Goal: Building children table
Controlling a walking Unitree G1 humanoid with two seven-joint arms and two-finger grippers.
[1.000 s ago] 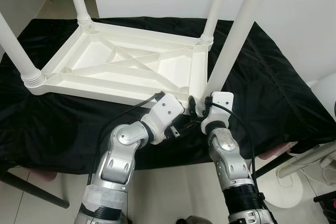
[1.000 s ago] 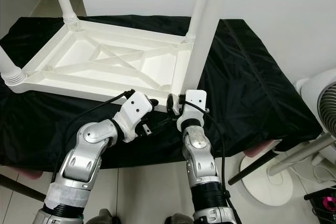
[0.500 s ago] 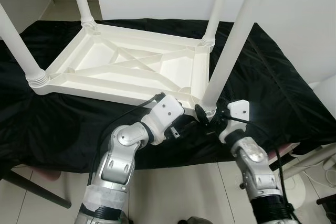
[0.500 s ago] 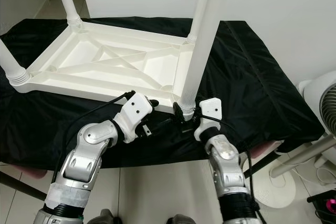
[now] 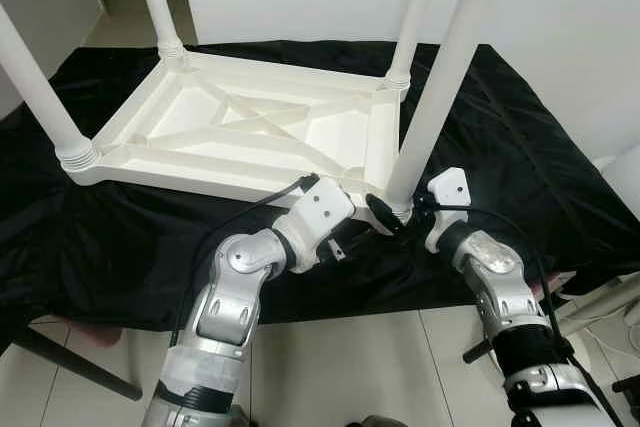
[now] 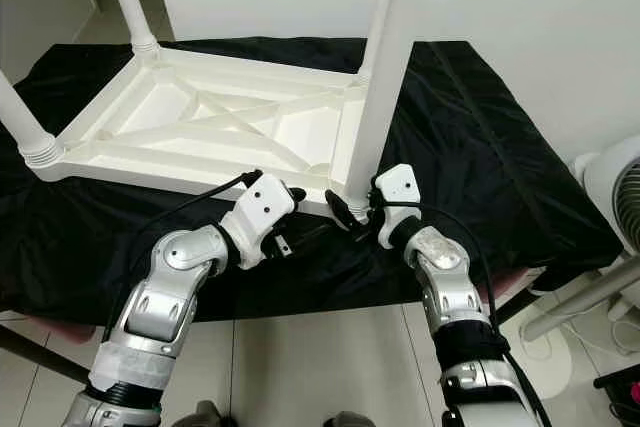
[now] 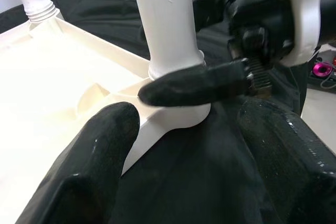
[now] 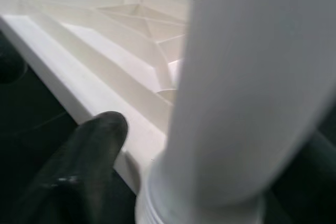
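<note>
White table top (image 5: 250,137) lies upside down on the black cloth (image 5: 520,147), four legs up, their upper ends cut off by the frame. Right gripper (image 5: 393,215) has its fingers spread around the base of the near-right leg (image 5: 440,77); whether they press on it is hard to tell, one finger (image 7: 194,85) lies against the collar. Left gripper (image 7: 199,145) is open just beside that corner, holding nothing, fingertips blurred.

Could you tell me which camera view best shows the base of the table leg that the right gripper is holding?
The left wrist view: the table leg base enters its corner socket, one right gripper finger across it. The right wrist view blurs it; the eye views show it small, by the right gripper.
</note>
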